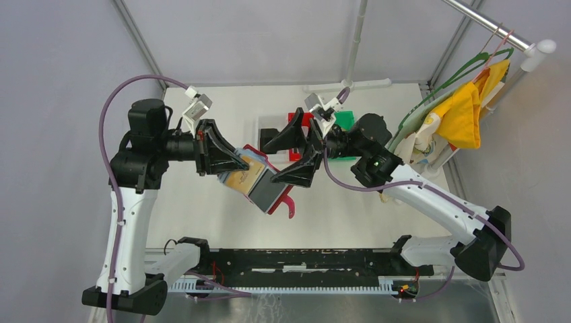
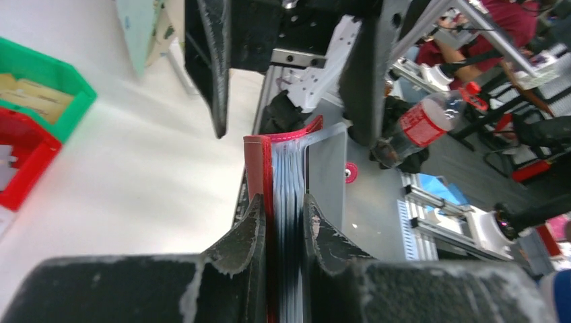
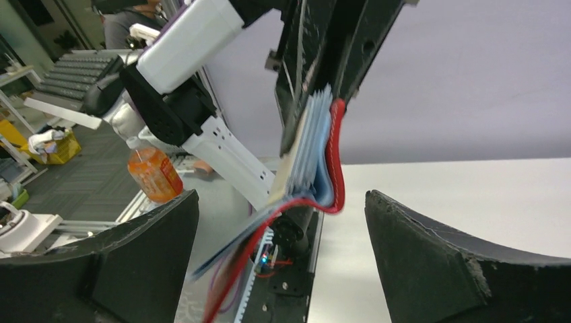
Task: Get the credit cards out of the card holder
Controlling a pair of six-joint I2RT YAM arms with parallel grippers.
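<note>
Left tool (image 2: 283,215) pinches holder (image 2: 258,161), cards (image 2: 289,178) packed between its fingers; right tool (image 3: 281,195), spread wide, straddles holder's free end. No card drawn out yet.

Lighting is bright, even and diffuse; shadows on the table (image 1: 202,222) are faint. Both wrist views blur at close range, with wide-angle bending at the edges.

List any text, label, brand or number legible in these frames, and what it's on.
No text is legible.
Print on the tan card at the card holder: too small.
Label on the red-labelled bottle: blurred.
Label on the orange bottle: blurred.
</note>
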